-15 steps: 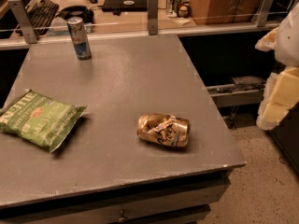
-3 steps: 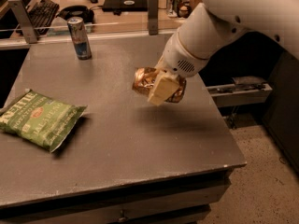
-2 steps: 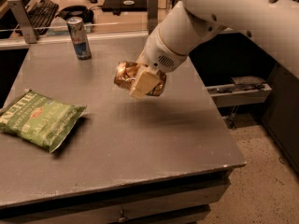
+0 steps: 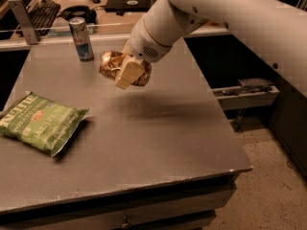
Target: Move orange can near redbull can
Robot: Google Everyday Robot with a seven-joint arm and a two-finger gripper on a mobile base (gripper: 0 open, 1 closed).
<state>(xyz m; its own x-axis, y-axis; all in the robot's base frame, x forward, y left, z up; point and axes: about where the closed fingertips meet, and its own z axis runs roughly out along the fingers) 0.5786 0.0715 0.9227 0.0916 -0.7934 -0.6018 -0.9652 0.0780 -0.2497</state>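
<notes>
My gripper [image 4: 128, 73], clamped around the orange can [image 4: 110, 64], hangs above the table [image 4: 158, 138] near the far-left redbull can [image 4: 81, 39].

One raised camera looks down closely across the grey flat surface [image 4: 158, 147], end effector [image 4: 125, 71] at upper centre.
</notes>
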